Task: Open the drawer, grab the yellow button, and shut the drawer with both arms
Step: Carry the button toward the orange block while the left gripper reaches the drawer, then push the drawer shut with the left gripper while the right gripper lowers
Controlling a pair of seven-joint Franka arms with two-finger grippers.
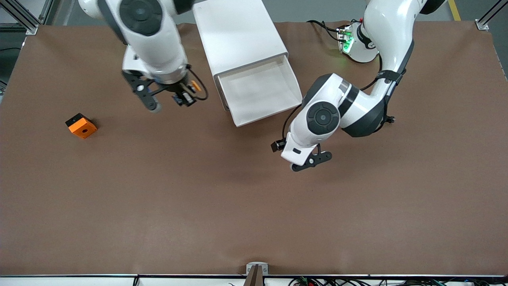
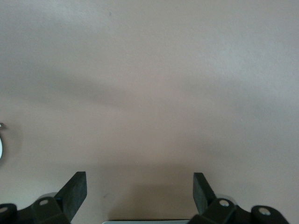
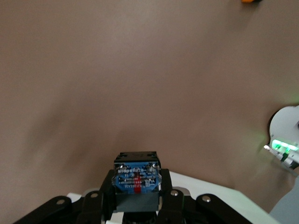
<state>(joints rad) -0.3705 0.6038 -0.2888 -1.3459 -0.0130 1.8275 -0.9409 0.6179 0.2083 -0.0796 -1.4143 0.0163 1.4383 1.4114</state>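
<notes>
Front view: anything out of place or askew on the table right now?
Only the drawer is left pulled fully out of the cabinet. The right gripper holds the button; the left gripper waits open.

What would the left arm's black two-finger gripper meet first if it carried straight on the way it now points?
Probably only the bare brown table cover. The left gripper has open, empty fingers, and its wrist view shows nothing else ahead. How far off the surface lies is unclear.

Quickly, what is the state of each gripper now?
Left gripper: open, holding nothing, over bare table.
Right gripper: shut on the button.
</notes>
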